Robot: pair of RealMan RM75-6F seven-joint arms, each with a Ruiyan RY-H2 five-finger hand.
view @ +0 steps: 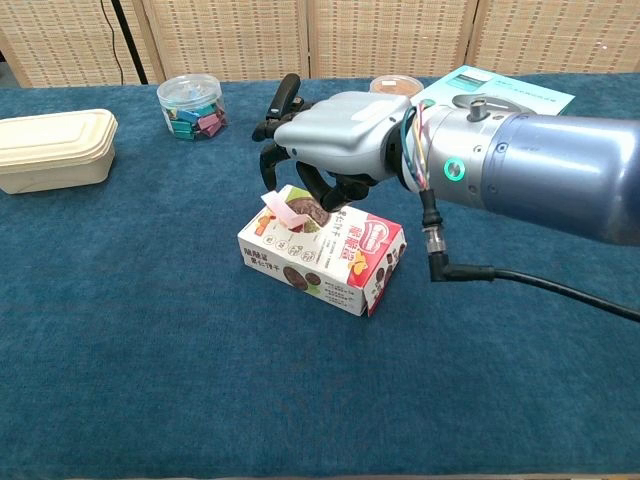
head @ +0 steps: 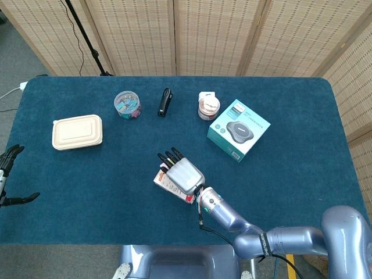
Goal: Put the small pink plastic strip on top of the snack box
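Two hands show. Your right hand (view: 335, 140) hangs over the snack box (view: 322, 250), fingers curled down, and the small pink plastic strip (view: 283, 209) looks pinched at its fingertips, one end touching the box top at the 10 o'clock corner. Your left hand (head: 7, 174) sits off the table (head: 302, 174) at 9 o'clock, fingers spread, holding nothing.

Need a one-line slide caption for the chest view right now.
Right hand poised over the snack box, fingers at the pink strip lying on the box's top.
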